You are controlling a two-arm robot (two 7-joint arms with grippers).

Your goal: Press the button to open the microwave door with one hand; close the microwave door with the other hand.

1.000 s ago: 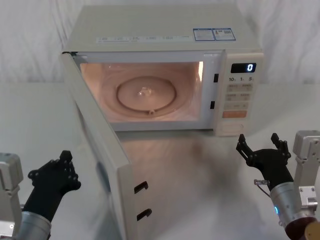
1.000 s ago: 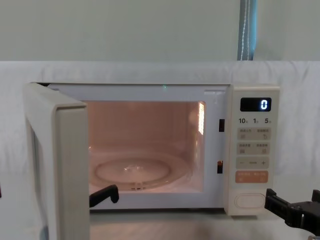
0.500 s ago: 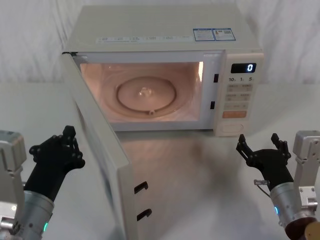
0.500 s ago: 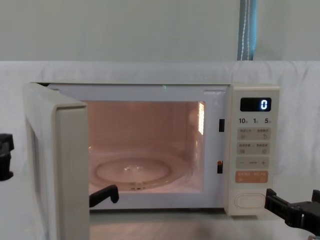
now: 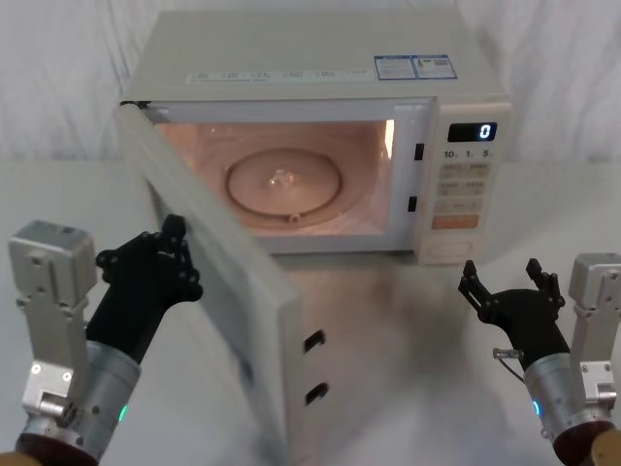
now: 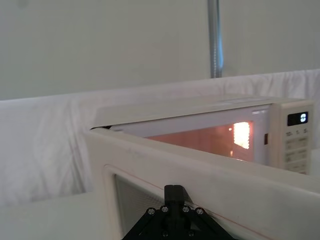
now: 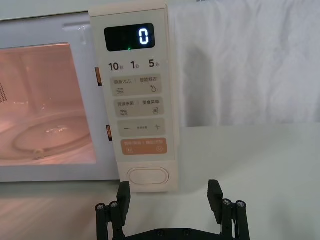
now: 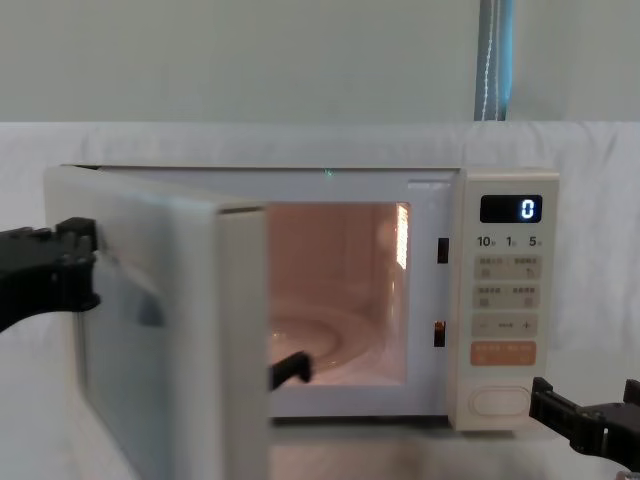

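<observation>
Nearest, at five o'clock in the head view: right gripper [image 5: 509, 282], fingers spread wide and holding nothing, parked on the table just short of the button [image 7: 149, 176]. At eight o'clock: left gripper [image 5: 155, 264], fingers apparently drawn close, pressed against the outer face of the microwave door [image 5: 218, 286]. Door at roughly half swing, latch hooks showing, cavity lit. Farther back, at twelve o'clock: microwave [image 5: 320, 73], display reading zero. Judged: opening done, closing under way, latching left.

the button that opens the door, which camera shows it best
The right wrist view: the button sits close and square-on, just above the right gripper. Head and chest views show it small at the panel's bottom; the left wrist view cuts it off.
</observation>
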